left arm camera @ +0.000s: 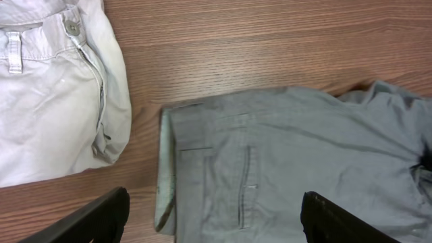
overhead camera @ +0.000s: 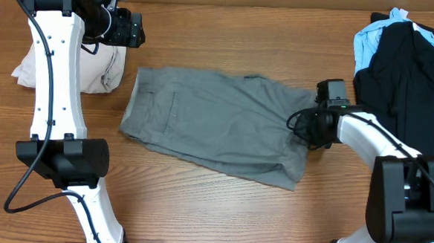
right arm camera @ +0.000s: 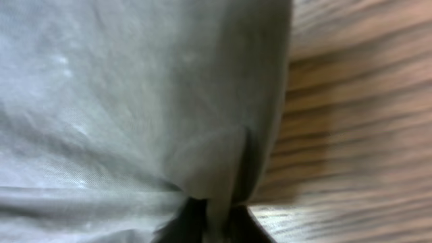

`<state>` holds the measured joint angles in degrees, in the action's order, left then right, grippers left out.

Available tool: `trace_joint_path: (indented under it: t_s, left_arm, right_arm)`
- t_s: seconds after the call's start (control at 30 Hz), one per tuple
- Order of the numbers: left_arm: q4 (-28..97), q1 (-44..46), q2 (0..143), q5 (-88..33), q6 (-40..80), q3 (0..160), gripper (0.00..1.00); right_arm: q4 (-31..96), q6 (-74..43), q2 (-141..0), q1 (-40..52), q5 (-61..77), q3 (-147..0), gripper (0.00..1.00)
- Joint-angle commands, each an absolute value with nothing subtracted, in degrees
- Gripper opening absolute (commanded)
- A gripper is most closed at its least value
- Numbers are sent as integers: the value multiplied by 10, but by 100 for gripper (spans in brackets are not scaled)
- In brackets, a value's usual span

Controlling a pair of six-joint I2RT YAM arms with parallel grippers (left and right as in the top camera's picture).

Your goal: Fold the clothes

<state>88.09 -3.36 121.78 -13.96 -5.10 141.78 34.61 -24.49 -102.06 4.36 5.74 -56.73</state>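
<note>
While the right tool (overhead camera: 300,126) clenches one edge of the grey shorts (overhead camera: 209,121), the left tool (overhead camera: 132,29) hangs released above the worktop (overhead camera: 212,218), holding nothing.

The worktop is brown wood with a straight grain running across it. It fills all three views, bare between the garments.

From overhead, the grey shorts lie spread out and mostly flat, reaching from the right tool across toward the left tool. The right arm lies low over the wood, with its tool at the rumpled end of the cloth. On the far side of that tool from the shorts, near but apart, a black garment (overhead camera: 416,80) sits heaped with a light-blue garment (overhead camera: 368,44) showing from under it.

The right wrist view is blurred. Grey cloth (right arm camera: 121,101) covers most of it, gathering into a pinched fold between the dark fingers (right arm camera: 179,228) of the right tool (right arm camera: 209,226), with wood grain beside it.

In the left wrist view, the two black fingers (left arm camera: 94,219) of the left tool (left arm camera: 214,199) stand wide apart. Just ahead of them is the waistband end of the grey shorts (left arm camera: 290,155), its band (left arm camera: 165,169) turned up and a slit pocket (left arm camera: 246,185) visible. Off to one side of this tool, beige shorts (left arm camera: 47,101) lie bunched, a button (left arm camera: 71,27) at their waist, apart from the grey cloth.
</note>
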Motion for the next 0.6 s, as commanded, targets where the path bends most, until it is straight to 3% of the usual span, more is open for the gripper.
trace_joint_path:
  t_s: [0.0, 0.2, 0.4, 0.43, 0.5, 0.57]
  left_arm:
    - [880, -29, 1222, -145, -60, 1415, 83]
    - [878, -24, 1222, -147, -60, 1415, 83]
    - [877, -22, 1223, -147, -60, 1415, 83]
    - [877, -22, 1223, -147, -60, 1415, 84]
    - [878, -21, 1225, -147, -60, 1415, 84]
    - [881, -17, 1228, -146, -60, 1414, 84]
  right_arm:
    - [376, -247, -1032, -16, 31, -592, 4]
    - [419, -138, -1032, -90, 123, -676, 4]
    - [443, -117, -1032, -98, 138, -714, 7]
    - [445, -117, -1032, -97, 138, -714, 11]
    - [450, -117, -1032, -96, 143, -714, 30]
    - [458, -117, -1032, -96, 152, -714, 70]
